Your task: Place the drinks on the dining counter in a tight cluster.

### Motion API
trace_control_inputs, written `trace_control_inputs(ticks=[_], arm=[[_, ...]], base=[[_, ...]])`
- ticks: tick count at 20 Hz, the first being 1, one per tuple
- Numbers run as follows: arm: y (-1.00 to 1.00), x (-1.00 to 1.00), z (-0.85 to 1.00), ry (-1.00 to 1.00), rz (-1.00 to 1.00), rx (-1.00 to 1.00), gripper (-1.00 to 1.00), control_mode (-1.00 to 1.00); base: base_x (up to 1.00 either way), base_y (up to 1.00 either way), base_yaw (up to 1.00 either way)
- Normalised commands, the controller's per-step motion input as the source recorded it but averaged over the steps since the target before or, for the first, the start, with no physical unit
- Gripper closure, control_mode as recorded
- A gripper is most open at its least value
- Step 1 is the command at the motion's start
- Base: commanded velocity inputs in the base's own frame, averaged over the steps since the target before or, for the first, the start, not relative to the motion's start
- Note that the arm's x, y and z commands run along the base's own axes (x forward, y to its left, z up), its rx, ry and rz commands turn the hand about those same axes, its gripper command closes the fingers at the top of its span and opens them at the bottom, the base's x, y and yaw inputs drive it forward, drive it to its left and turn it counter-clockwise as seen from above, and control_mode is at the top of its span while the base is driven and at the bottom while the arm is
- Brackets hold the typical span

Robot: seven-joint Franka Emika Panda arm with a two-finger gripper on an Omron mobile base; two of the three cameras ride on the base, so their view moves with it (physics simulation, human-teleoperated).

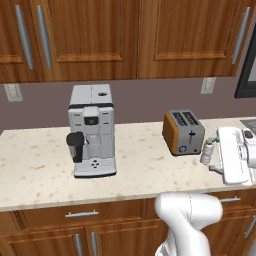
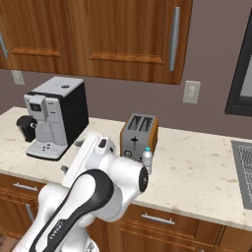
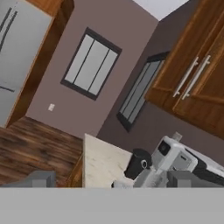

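So the table (image 1: 35, 170) along the wall is carrying a coffee machine (image 1: 92, 131) on the left and a toaster (image 1: 183, 132) further right, with wooden cabinets (image 1: 95, 37) hanging above. The water bottle (image 2: 147, 159) is standing just in front of the toaster's right end, about midway between the table's front edge and the wall. The arm (image 2: 93, 197) is folding up tight, its white wrist sitting right beside the bottle and partly blocking it. In the hand view the gripper (image 3: 111, 179) is pointing sideways across the room, fingers (image 3: 41, 178) spread wide, grasping nothing.
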Motion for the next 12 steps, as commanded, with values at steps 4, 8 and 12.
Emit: trace_control_inputs(ticks=[4, 8, 12], arm=[[-0.49, 0.00, -0.15, 0.01, -0.25, 0.00, -1.00, -1.00], [-0.52, 0.07, -0.20, 0.03, -0.22, 0.00, -1.00, -1.00], [-0.55, 0.09, -0.22, 0.00, -0.19, 0.00, -1.00, -1.00]], base=[[0.00, 0.00, 0.00], [0.00, 0.00, 0.00], [0.00, 0.00, 0.00]])
